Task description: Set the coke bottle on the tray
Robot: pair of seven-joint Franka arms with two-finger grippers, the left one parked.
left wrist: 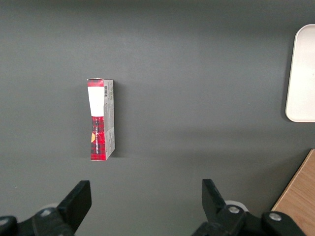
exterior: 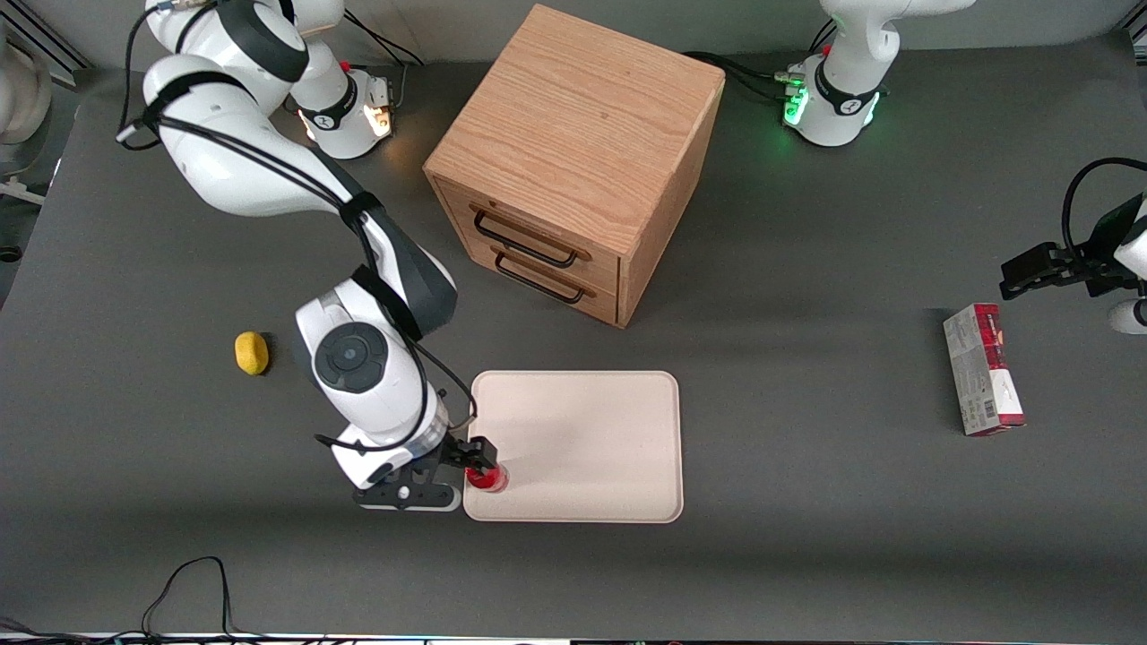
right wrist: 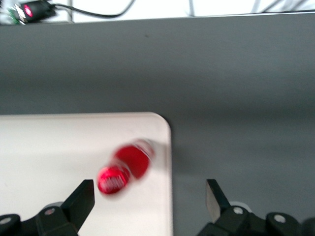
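Observation:
The coke bottle (exterior: 487,477) (right wrist: 125,168), small and all red with a red cap, is on the cream-beige tray (exterior: 591,430) (right wrist: 59,147) (left wrist: 302,73), close to the tray's corner nearest the front camera at the working arm's end. It looks tilted and blurred, its cap toward the wrist camera. My right gripper (exterior: 459,461) (right wrist: 149,201) hangs above that corner, open, with one finger over the tray and one over the bare table. The bottle lies close to the finger over the tray and does not touch it.
A wooden drawer cabinet (exterior: 573,152) stands farther from the front camera than the tray. A yellow lemon (exterior: 252,352) lies beside the working arm. A red-and-grey carton (exterior: 983,367) (left wrist: 101,119) lies toward the parked arm's end of the table.

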